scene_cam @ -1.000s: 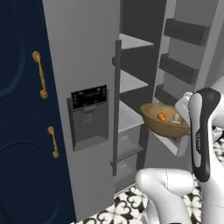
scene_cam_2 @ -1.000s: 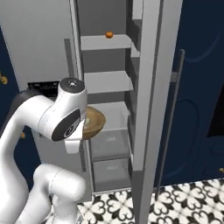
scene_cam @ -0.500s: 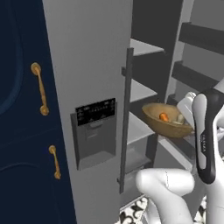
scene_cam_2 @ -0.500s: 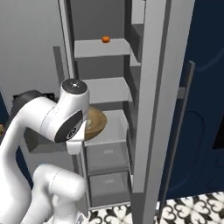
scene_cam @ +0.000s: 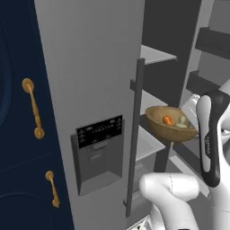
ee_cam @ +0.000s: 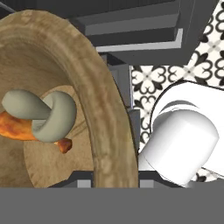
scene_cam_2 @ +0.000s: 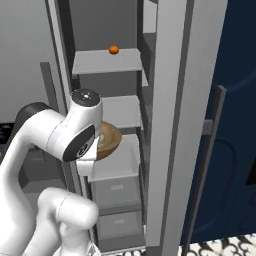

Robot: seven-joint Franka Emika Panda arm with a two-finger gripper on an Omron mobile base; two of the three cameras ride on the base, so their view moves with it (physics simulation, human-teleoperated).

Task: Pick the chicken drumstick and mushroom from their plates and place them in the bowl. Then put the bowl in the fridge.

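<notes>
Bowl (ee_cam: 109,122) rim filled the close hand view, with the gripper (ee_cam: 114,177) pinched shut on that thick wooden edge (one finger looked to be inside the rim and one outside). Holding it by the rim probably kept the fingers away from the food. Inside lay the mushroom (ee_cam: 41,113), resting on top of the chicken drumstick (ee_cam: 17,127), so both were in and only the putting away was left. In the left base view the bowl hung in the air, held up by the arm, just past the fridge's (scene_cam: 90,67) long door handle (scene_cam: 134,134) and above a grey shelf (scene_cam: 148,141). It sat a little tilted, but the food lay low inside. From the right base view it was just in front of the middle shelf (scene_cam_2: 117,111), partly hidden by the arm. Drawers (scene_cam_2: 116,192) sat below. A small orange thing (scene_cam_2: 114,49) rested on the top shelf, well apart. The open door and the handle stood close, so they could get in the way. Navy cabinets (scene_cam: 18,148) with gold handles stood off to the side.
</notes>
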